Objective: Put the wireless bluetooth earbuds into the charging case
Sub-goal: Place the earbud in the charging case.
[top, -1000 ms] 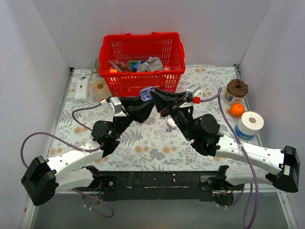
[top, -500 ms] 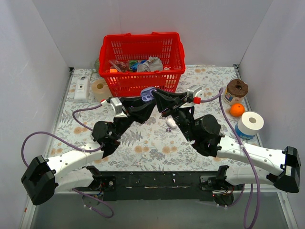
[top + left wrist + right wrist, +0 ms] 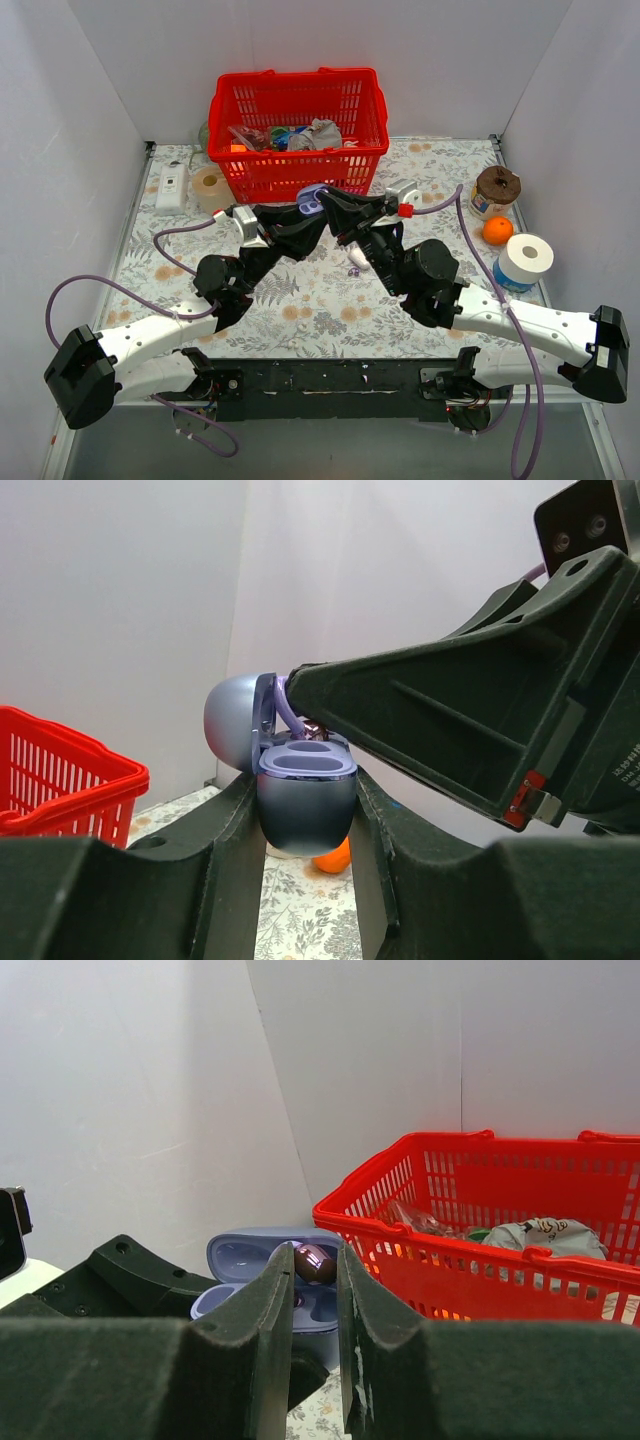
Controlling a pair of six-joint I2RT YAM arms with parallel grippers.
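- The top external view looks steeply down from above and behind the arm bases. It takes in the whole counter [image 3: 330, 300], with the red basket [image 3: 298, 170] at the far side.
- The left wrist view sits close behind the left gripper [image 3: 305, 785] and faces level along it, with the charging case [image 3: 305, 800] very near.
- The right wrist view looks level along the right gripper [image 3: 315, 1260] toward a wall corner.
- All three views share the charging case and the red basket.

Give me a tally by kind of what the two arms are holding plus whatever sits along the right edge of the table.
charging case: 1
earbud: 1
brown-lidded jar: 1
orange: 1
paper roll: 1
Total: 5
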